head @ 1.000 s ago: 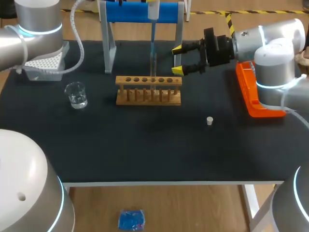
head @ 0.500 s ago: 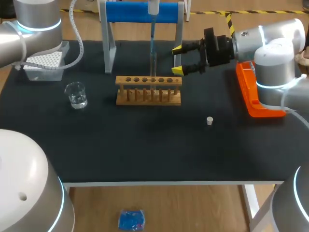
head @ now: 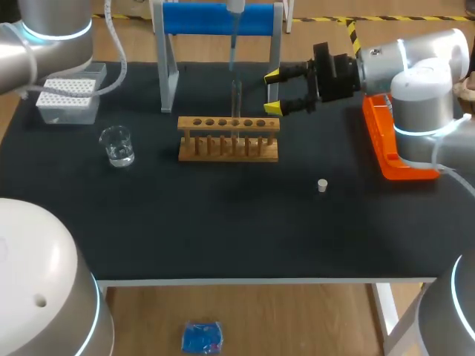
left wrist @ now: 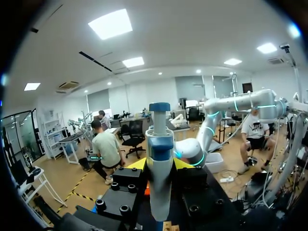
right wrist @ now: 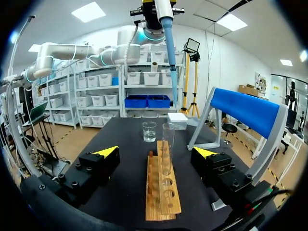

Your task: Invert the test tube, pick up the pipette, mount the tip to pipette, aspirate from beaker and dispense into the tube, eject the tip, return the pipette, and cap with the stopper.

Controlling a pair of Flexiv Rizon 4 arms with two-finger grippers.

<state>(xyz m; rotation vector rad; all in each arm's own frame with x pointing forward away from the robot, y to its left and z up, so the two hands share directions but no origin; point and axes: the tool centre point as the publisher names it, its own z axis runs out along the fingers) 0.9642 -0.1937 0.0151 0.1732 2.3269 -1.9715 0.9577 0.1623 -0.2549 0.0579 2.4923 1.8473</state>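
Far out to the left of the wooden rack point(head: 228, 139), at the back of the dark worktop point(head: 223, 222), sits a white tip box point(head: 68, 98), its top dotted with rows of holes. Nearer the rack on that same side stands the beaker point(head: 117, 144), upright, with a little clear liquid in the bottom. Up above the rack the left gripper point(left wrist: 160, 163) is clamped on the pipette point(left wrist: 160, 187), a finger on each side of its white body, and the bluish tip point(right wrist: 169, 57) hangs straight down over the rack with its end apart from the glass below. The test tube point(head: 237, 96) stands upright, mouth up, in one of the rack's holes; I cannot make out whether anything is in it. Behind the rack is a blue stand point(head: 219, 18). Just right of the rack the right gripper point(head: 276, 90) hovers with its fingers spread wide, holding and touching nothing. Further right and toward the front the small white stopper point(head: 322, 185) lies alone on the worktop, and beyond it an orange tray point(head: 390, 144) sits by the edge.
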